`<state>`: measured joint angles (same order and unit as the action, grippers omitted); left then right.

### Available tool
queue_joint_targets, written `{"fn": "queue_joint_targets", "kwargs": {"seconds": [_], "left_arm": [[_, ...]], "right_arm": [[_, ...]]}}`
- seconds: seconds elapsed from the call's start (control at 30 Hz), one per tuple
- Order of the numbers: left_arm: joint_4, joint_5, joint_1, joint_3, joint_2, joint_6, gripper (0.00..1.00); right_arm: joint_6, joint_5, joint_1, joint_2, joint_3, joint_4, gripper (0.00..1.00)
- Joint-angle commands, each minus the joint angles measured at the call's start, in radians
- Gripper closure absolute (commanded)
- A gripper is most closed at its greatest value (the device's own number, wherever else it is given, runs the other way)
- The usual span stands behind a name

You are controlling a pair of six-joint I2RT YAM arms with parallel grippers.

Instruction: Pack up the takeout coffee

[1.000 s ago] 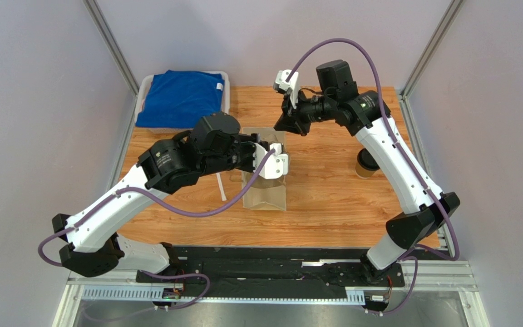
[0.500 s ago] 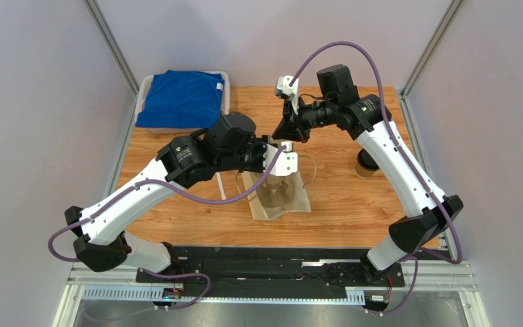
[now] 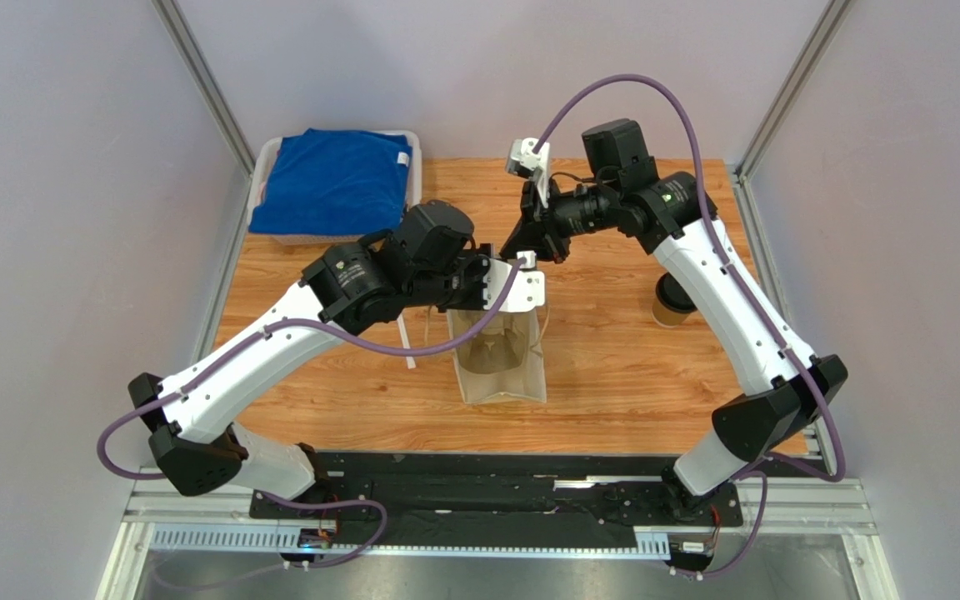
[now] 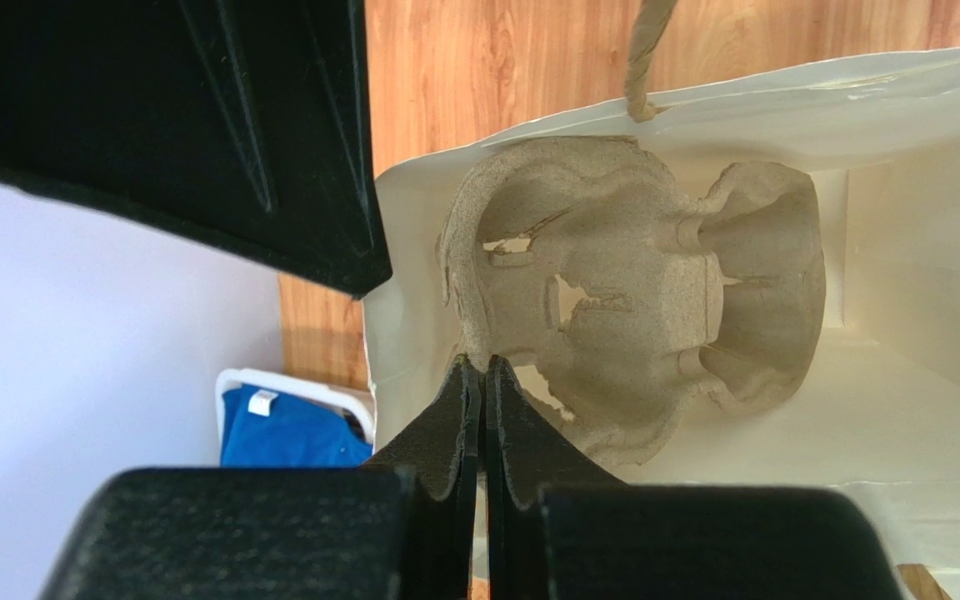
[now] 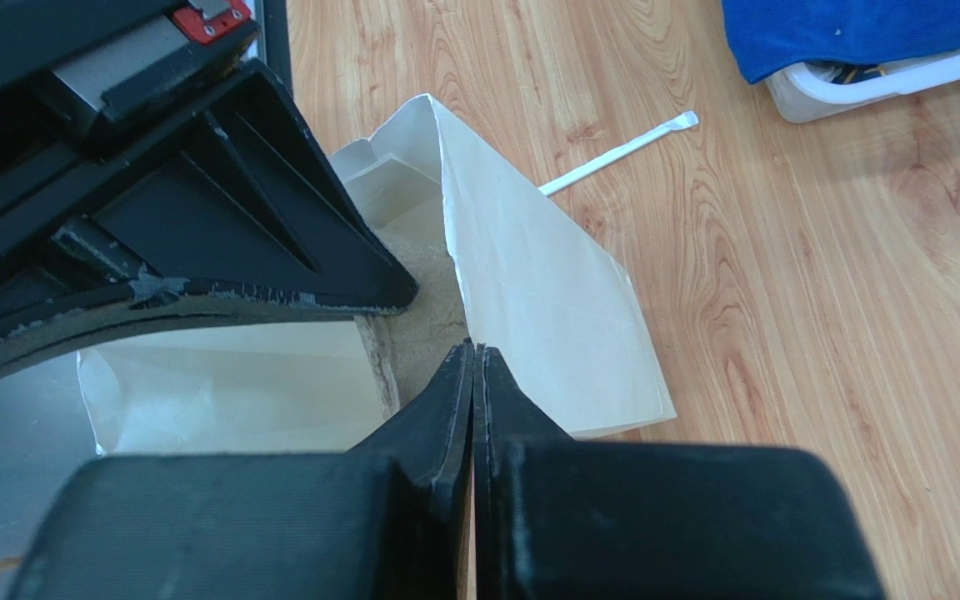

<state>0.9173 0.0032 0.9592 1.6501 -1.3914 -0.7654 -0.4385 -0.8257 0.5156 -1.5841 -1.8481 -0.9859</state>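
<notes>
The takeout coffee [image 3: 667, 304], a small brown cup with a black lid, stands at the right of the table, partly hidden by my right arm. A pale paper bag [image 3: 499, 359] stands upright and open at the centre. The grey-brown pulp cup tray [image 4: 629, 294] is held partway inside it. My left gripper [image 3: 506, 283] is shut on the cup tray's edge. My right gripper [image 3: 528, 241] is shut on the bag's rim. The bag's twine handle [image 4: 648, 50] points up.
A thin white straw [image 3: 405, 340] lies left of the bag and also shows in the right wrist view [image 5: 617, 150]. A white bin with a blue cloth [image 3: 332, 181] sits at the back left corner. Grey walls enclose the table.
The bag has stayed upright with its mouth open. My right gripper has stayed on its rim. My left arm has moved down.
</notes>
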Motion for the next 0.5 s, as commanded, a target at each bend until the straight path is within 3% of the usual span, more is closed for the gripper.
{"fn": "queue_joint_targets", "kwargs": {"seconds": [0.0, 0.47], "left_arm": [[-0.009, 0.052, -0.010, -0.003, -0.030, 0.023, 1.00], [-0.008, 0.044, -0.053, -0.012, -0.095, 0.035, 1.00]], "right_arm": [[0.038, -0.075, -0.012, -0.010, -0.013, 0.013, 1.00], [0.078, -0.101, -0.054, -0.048, -0.010, 0.012, 1.00]]}}
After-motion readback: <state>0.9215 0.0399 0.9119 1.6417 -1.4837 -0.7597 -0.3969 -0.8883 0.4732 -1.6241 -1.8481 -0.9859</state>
